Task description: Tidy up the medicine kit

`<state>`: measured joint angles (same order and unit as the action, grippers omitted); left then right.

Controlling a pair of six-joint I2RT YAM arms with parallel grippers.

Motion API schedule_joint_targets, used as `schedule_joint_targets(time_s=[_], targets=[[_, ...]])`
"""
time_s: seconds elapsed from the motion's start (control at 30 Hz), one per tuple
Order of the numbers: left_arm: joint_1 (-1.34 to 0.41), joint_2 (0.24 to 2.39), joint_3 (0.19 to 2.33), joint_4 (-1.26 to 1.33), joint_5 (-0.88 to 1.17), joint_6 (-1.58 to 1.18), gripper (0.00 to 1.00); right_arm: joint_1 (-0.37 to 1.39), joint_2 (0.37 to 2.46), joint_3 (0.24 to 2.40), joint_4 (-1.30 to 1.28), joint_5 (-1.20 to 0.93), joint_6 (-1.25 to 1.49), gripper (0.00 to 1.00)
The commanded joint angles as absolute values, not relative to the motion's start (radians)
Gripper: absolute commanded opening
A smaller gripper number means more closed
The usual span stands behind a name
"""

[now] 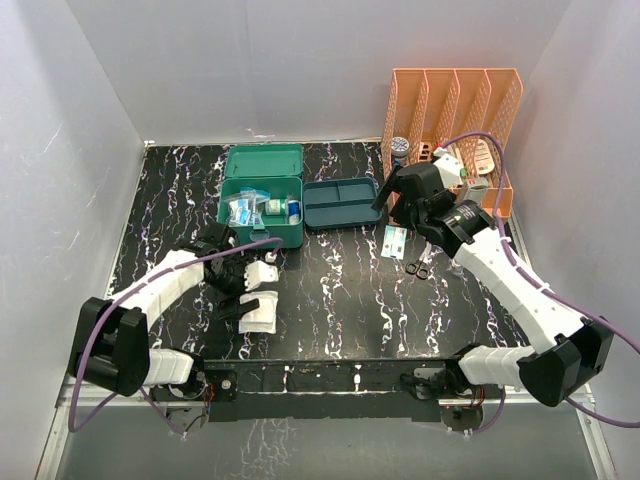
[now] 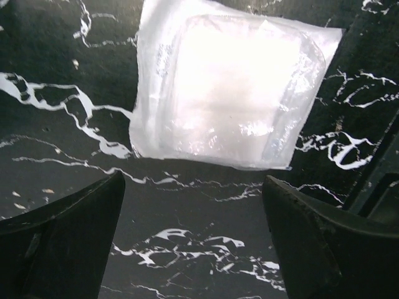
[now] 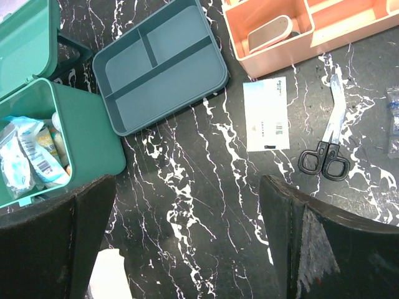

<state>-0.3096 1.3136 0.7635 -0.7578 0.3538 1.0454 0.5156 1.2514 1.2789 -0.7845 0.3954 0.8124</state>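
The medicine kit (image 1: 262, 212), a teal-green box, stands open at the back left with its lid (image 1: 263, 160) folded back and several small packets inside. It also shows at the left of the right wrist view (image 3: 93, 143). A white sealed gauze packet (image 1: 262, 314) lies on the table near the front left. My left gripper (image 1: 243, 295) is open and empty right beside that packet. In the left wrist view the packet (image 2: 230, 87) lies just ahead of the spread fingers, apart from them (image 2: 193, 240). My right gripper (image 1: 388, 196) is open and empty, held above the table (image 3: 187, 240).
A darker blue-teal divided tray (image 1: 342, 203) (image 3: 162, 62) sits right of the kit. An orange slotted rack (image 1: 455, 110) (image 3: 299, 43) stands at the back right. A white sachet (image 1: 395, 240) (image 3: 267, 114) and black-handled scissors (image 1: 420, 268) (image 3: 327, 146) lie before it.
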Motion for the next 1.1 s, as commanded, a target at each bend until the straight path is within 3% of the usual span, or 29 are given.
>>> schedule_joint_targets(time_s=[0.0, 0.2, 0.3, 0.4, 0.57, 0.67, 0.9, 1.07], targets=[[-0.349, 1.335, 0.739, -0.682, 0.383, 1.083, 0.91, 0.511, 1.212, 1.267, -0.783, 0.43, 0.841, 0.98], [-0.408, 1.382, 0.716, -0.61, 0.369, 1.041, 0.88, 0.512, 1.19, 1.263, -0.803, 0.437, 0.846, 0.98], [-0.421, 1.403, 0.707, -0.6, 0.367, 1.033, 0.81, 0.512, 1.18, 1.261, -0.813, 0.443, 0.863, 0.98], [-0.426, 1.41, 0.703, -0.601, 0.369, 1.025, 0.67, 0.512, 1.169, 1.257, -0.824, 0.448, 0.877, 0.98], [-0.428, 1.4, 0.708, -0.618, 0.363, 1.002, 0.34, 0.512, 1.152, 1.243, -0.828, 0.453, 0.892, 0.98], [-0.428, 1.377, 0.726, -0.645, 0.356, 0.988, 0.23, 0.512, 1.147, 1.237, -0.83, 0.454, 0.897, 0.98], [-0.428, 1.281, 0.884, -0.768, 0.371, 0.949, 0.22, 0.512, 1.14, 1.217, -0.813, 0.447, 0.908, 0.98], [-0.428, 1.284, 1.123, -0.781, 0.358, 0.895, 0.23, 0.512, 1.152, 1.209, -0.786, 0.436, 0.91, 0.98]])
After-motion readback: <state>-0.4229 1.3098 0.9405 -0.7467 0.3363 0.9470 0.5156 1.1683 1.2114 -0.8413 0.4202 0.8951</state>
